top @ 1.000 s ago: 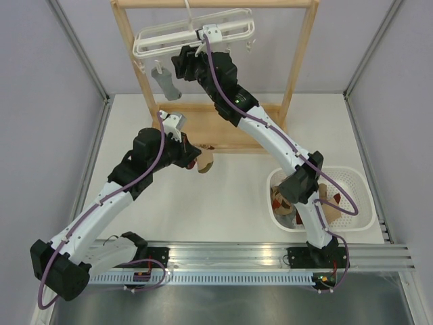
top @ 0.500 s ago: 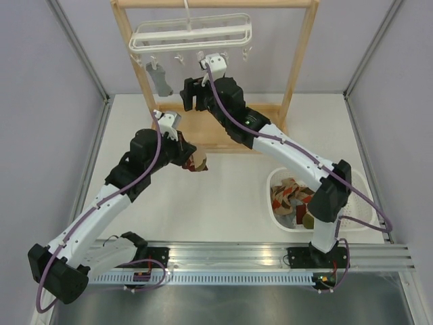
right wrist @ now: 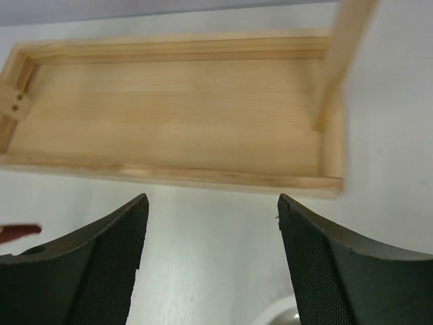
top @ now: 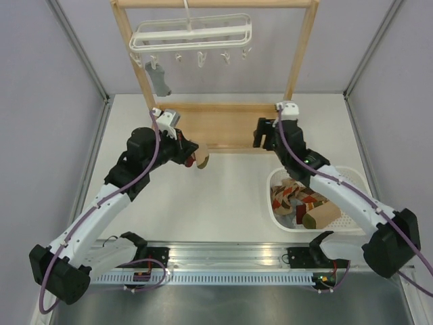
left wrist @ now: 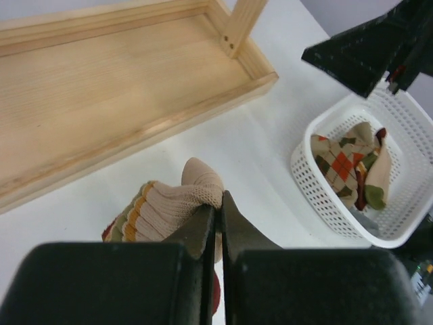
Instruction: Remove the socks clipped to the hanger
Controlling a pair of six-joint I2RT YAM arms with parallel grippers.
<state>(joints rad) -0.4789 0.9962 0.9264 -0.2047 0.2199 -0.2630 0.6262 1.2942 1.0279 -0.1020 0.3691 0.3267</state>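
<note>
One grey sock [top: 160, 80] hangs clipped at the left end of the white hanger [top: 191, 32], above the worktop's far edge. The left fingers [left wrist: 201, 230] pinch a striped sock [left wrist: 166, 211]; the right fingers [right wrist: 101, 271] stand apart, empty. The fabric looks light and limp: grasp it just below the clip.

Lab cell: grey panel walls [top: 40, 101], aluminium rail [top: 237, 257].

We see a white table [top: 230, 196] walled in pale grey panels [top: 34, 88], a wooden rack [top: 223, 125] at its far side
</note>
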